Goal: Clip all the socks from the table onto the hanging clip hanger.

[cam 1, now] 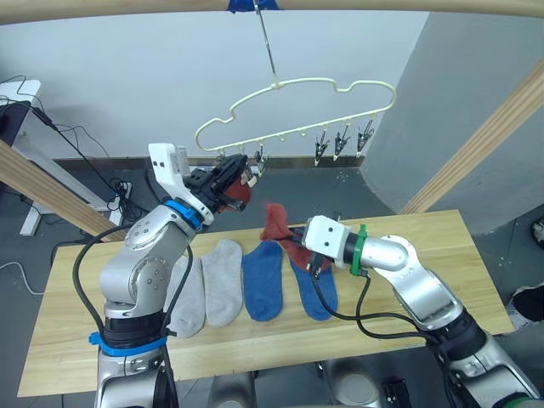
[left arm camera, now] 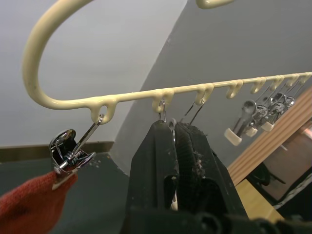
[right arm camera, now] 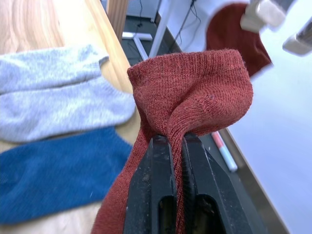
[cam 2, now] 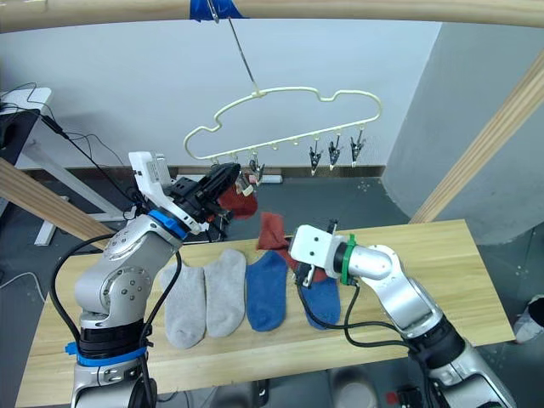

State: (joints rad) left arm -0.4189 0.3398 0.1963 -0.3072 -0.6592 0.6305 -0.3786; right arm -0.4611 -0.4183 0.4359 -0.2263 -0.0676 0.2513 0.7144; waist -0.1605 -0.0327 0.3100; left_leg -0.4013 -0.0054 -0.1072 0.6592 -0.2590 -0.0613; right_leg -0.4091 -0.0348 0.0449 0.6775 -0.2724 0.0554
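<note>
Step in hand, by my read: get the 2nd rust-red sock (right arm camera: pixel 195 92) up to the clip hanger (cam 1: pixel 297 110) and into a free clip. R gripper (right arm camera: pixel 176 141) has fingers pinched together on that sock near its cuff, holding it just above the table (cam 1: pixel 442 255), below the hanger's bottom bar; L gripper (left arm camera: pixel 174 134) is up at the bar w/ fingers closed on the 2nd clip from the hanger's left end, prob squeezing it open. To do it well: bring the cuff edge up flat betw. the clip's tips, keep the hanger steady since it hangs free on its hook, and let go only once the clip bites. Count: 6 clips; 1 rust-red sock already clipped (left arm camera: pixel 29 204) at the hanger's left end, 1 rust-red in R gripper, 2 grey socks (cam 1: pixel 208 289) + 2 blue socks (cam 1: pixel 263 280) flat on table below the hanger, so 5 left to hang.
</note>
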